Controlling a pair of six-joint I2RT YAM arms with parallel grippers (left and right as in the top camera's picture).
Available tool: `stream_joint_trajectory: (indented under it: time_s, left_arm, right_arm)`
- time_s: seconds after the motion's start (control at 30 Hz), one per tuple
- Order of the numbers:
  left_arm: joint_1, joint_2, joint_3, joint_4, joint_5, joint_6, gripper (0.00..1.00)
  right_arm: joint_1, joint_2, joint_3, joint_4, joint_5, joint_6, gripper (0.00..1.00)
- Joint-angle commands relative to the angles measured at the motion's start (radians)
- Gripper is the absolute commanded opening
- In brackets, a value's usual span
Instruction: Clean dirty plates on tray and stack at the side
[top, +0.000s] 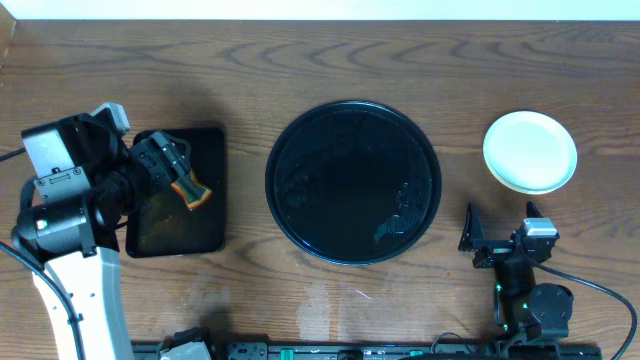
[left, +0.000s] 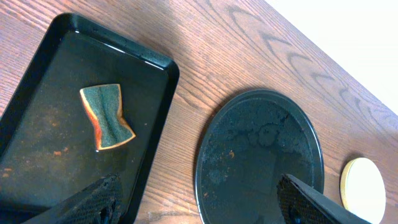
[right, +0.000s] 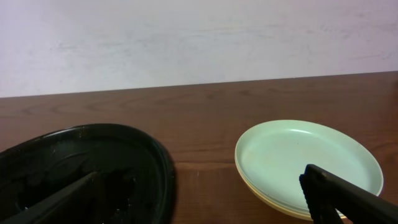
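The round black tray (top: 353, 180) lies mid-table, carrying only wet streaks and small orange specks (left: 258, 155). The plates (top: 530, 150) sit stacked on the bare wood to its right, a mint one on top with a pale yellow rim showing beneath (right: 308, 165). My left gripper (top: 160, 160) hovers open over the table's left side with nothing between its fingers (left: 199, 208). My right gripper (top: 500, 232) stands open near the front edge, just short of the stack, one finger before the tray (right: 81, 168) and the other before the plates (right: 202, 205).
A rectangular black tray (top: 178, 190) on the left holds a green and orange sponge (left: 107, 118) and brown smears. Behind the table a pale wall (right: 199, 37) rises.
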Motion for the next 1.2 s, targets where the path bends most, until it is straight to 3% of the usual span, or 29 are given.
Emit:
stream_joint_trajectory:
  time_s: [0.0,0.37,0.67,0.77,0.8,0.83,1.17]
  left_arm:
    - [0.000,-0.002,0.013,-0.002,0.002,0.010,0.80]
    - [-0.013,0.007,0.002,-0.056,-0.028,0.034,0.80]
    - [-0.161,-0.045,-0.224,-0.009,-0.028,0.402,0.81]
    - [-0.184,-0.082,-0.341,0.065,-0.028,0.407,0.80]
    - [-0.186,-0.096,-0.374,0.087,-0.028,0.407,0.85]
    - [-0.186,-0.117,-0.414,0.110,-0.028,0.407,0.98]
    - [-0.186,-0.260,-0.636,0.272,-0.032,0.434,0.98]
  right_arm:
    - [-0.010,-0.006,-0.002,-0.005,0.010,-0.013,0.99]
    - [-0.010,-0.006,-0.002,-0.005,0.010,-0.013,0.99]
    - [-0.010,-0.006,-0.002,-0.005,0.010,-0.013,0.99]
    - [-0.010,-0.006,-0.002,-0.005,0.010,-0.013,0.99]
    - [-0.010,-0.006,-0.002,-0.005,0.010,-0.013,0.99]
    - [-0.010,-0.006,-0.002,-0.005,0.010,-0.013,0.99]
    - [-0.010,-0.006,-0.002,-0.005,0.010,-0.013,0.99]
